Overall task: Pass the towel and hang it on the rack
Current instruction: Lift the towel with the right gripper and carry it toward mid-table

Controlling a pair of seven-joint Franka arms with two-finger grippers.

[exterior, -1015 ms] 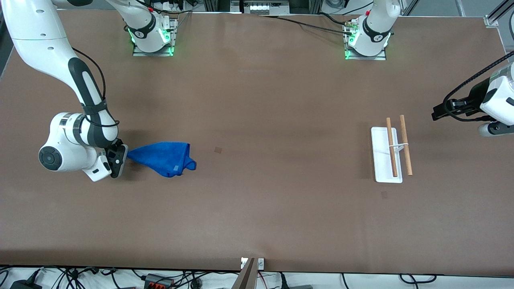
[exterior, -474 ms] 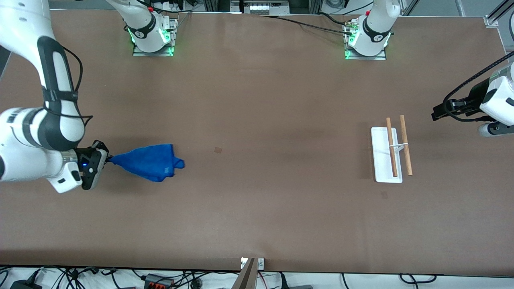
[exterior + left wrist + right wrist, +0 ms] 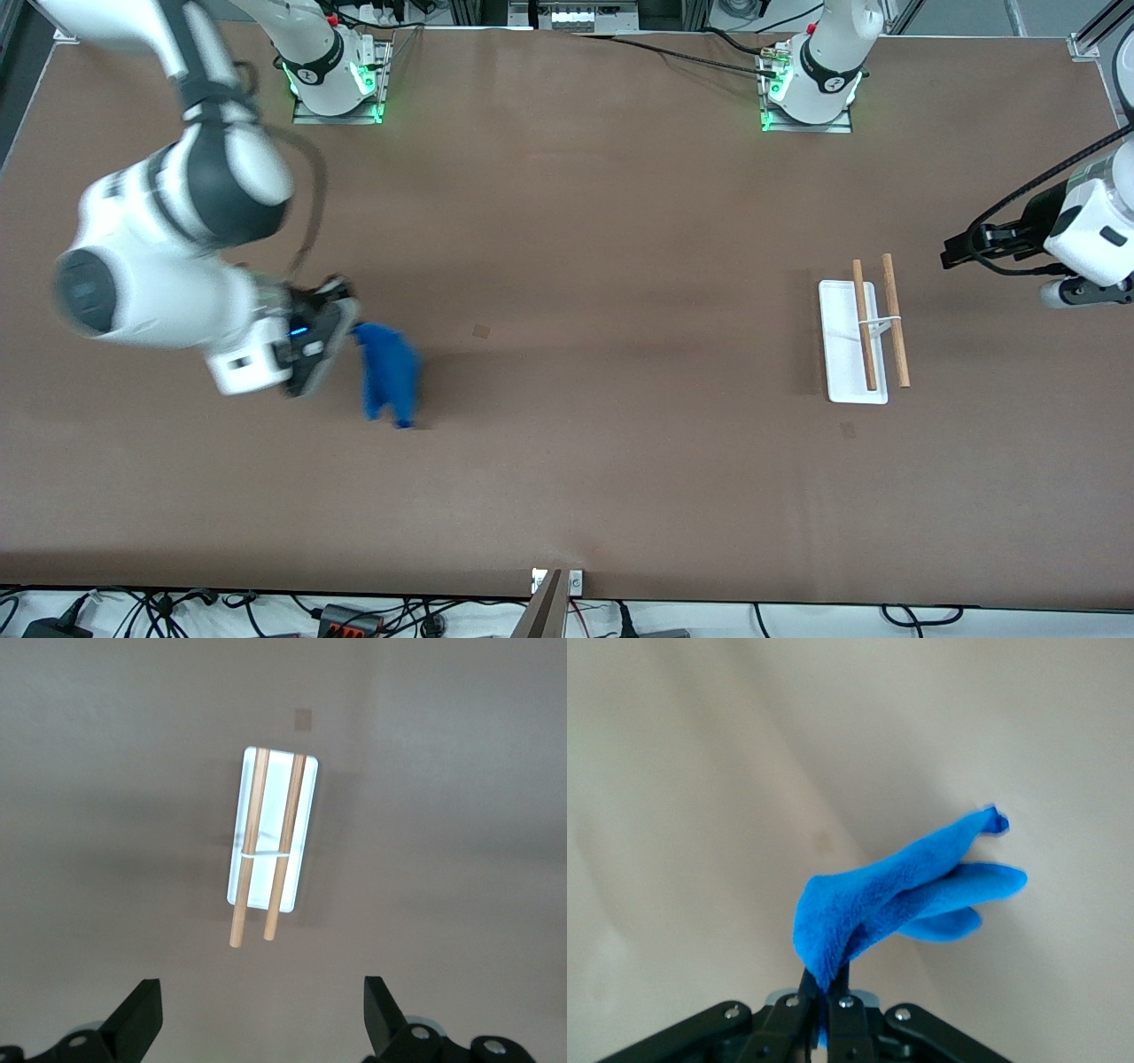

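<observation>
The blue towel (image 3: 390, 374) hangs bunched from my right gripper (image 3: 348, 324), which is shut on one corner of it and holds it up over the table toward the right arm's end. In the right wrist view the towel (image 3: 899, 899) droops away from the closed fingers (image 3: 806, 979). The rack (image 3: 855, 342) has a flat white base and two wooden rods and stands toward the left arm's end. My left gripper (image 3: 952, 251) is open and empty, in the air beside the rack. The left wrist view shows the rack (image 3: 268, 850) past the spread fingertips (image 3: 142, 1014).
The brown table (image 3: 602, 221) is wide and bare between the towel and the rack. Small dark marks (image 3: 481, 331) lie on the mat. Both arm bases (image 3: 335, 81) stand along the table's farther edge. Cables run along the nearer edge.
My right gripper has lifted the towel off the table and swung toward the middle; the towel now hangs bunched instead of spreading flat. The left gripper has shifted slightly toward the rack.
</observation>
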